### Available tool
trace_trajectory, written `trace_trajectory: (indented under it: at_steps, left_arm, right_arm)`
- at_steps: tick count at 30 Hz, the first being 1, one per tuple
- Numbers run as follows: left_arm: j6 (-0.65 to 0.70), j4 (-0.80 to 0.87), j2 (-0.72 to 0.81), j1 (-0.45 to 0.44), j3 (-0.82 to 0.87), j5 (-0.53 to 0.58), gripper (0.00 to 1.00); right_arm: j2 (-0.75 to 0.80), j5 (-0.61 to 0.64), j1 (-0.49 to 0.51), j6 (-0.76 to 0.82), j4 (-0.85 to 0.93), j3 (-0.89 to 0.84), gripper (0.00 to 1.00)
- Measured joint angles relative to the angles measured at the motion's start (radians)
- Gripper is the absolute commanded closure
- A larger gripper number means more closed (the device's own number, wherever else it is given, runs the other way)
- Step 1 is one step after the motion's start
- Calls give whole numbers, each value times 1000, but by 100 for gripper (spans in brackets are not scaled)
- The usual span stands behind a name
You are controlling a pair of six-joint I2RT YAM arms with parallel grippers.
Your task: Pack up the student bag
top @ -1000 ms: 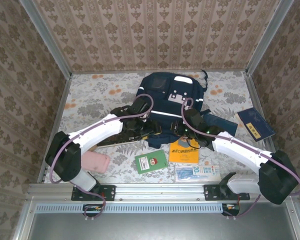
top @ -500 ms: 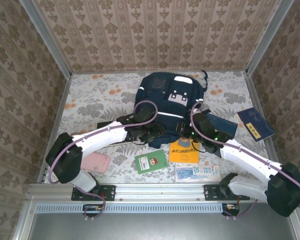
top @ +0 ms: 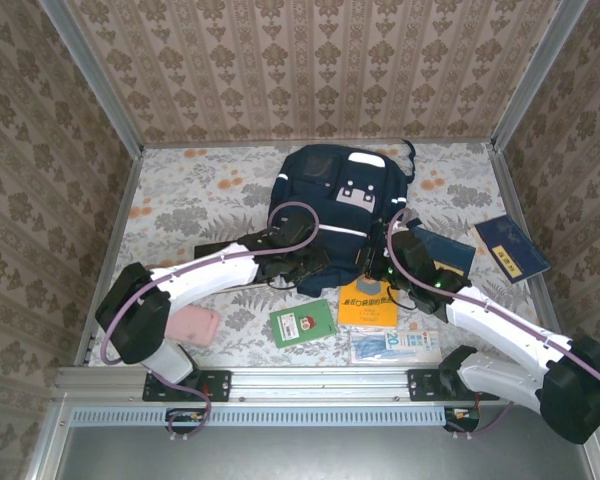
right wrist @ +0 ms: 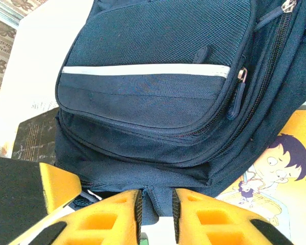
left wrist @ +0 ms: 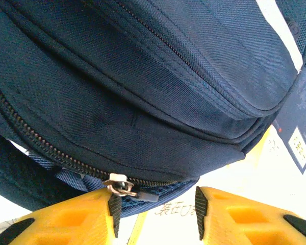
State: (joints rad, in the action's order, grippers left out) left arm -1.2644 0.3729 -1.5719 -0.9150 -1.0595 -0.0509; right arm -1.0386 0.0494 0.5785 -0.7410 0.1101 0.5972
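Top view first: student bag (top: 345, 200) lies flat mid-frame, toward the back of the table (top: 180, 190). Both arms reach in at its near edge, left gripper (top: 315, 268) at the bag's lower left, right gripper (top: 385, 280) at its lower right. Loose stuff lies below the bag: pink case (top: 192, 323), green book (top: 303, 322), yellow book (top: 368, 303), clear packet (top: 392, 345), plus a navy booklet (top: 510, 248) out at mid right. Nothing packed as far as I can see, so early days imo: bag needs unzipping, then every item goes in, then zip up. Left wrist view now: navy fabric across the upper frame, main zip teeth run closed along the lower left down to the zipper pull (left wrist: 123, 188). The pull sits right at the inner pad of the lower-left finger. Left gripper (left wrist: 155, 201) has its jaws moderately apart, pull in the gap but not clamped. From above, the arm covers that spot. Right wrist view: front pocket (right wrist: 153, 46) w/ white stripe (right wrist: 143, 70) up top, its own zip looks closed. Right gripper (right wrist: 157, 201) is narrow, near the bag's bottom edge with nothing btwn the pads yet, prob. going to steady it. Yellow book's cartoon cover shows at lower right here. For the spread of loose items go by the top view; the wrist cams give zip and grip detail.
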Motion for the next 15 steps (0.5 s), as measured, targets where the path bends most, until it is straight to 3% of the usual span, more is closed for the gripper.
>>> trace_trajectory:
  at_steps: [7, 15]
  left_arm:
    - [0, -12, -16, -1, -1, 15, 58]
    - [9, -15, -73, -2, -19, 50, 75]
  right_arm:
    - [0, 0, 0, 0, -3, 0, 74]
    - [0, -1, 0, 0, -9, -5, 75]
